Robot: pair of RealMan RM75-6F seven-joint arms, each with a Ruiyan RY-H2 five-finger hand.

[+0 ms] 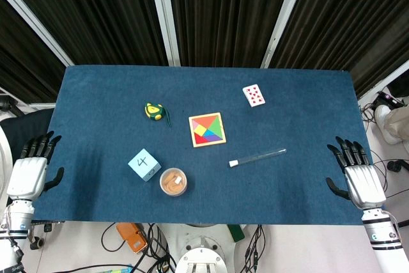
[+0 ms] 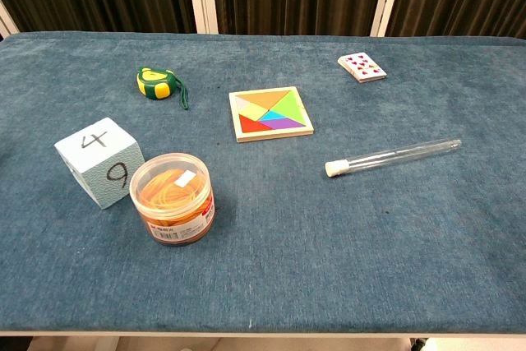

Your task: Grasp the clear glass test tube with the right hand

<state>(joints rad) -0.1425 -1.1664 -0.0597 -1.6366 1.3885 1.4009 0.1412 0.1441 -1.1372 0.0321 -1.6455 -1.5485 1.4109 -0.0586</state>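
In the chest view you see neither hand, so only the head view can tell you about them. There, your right hand (image 1: pixel 359 177) sits at the right edge of the table (image 1: pixel 96 94), fingers straight and spread apart, holding nothing; its wrist runs out of the picture at the bottom corner. Your left hand (image 1: pixel 30 171) mirrors it at the left edge, also with fingers apart and empty, and its arm is cut off below.

The clear glass test tube (image 2: pixel 393 156) lies flat on the blue cloth, to the right of the middle, white cap (image 2: pixel 334 168) toward you and to the left, the glass end pointing away to the right. It is well apart from your right hand. The glass is thin and pale in the head view, so its far tip is hard to make out there.

The tangram puzzle (image 2: pixel 270 113) lies near the tube, behind and left of the cap. The round tub (image 2: pixel 173 197) seems to hold orange rubber bands, and it stands just beside the numbered cube (image 2: pixel 99 160)
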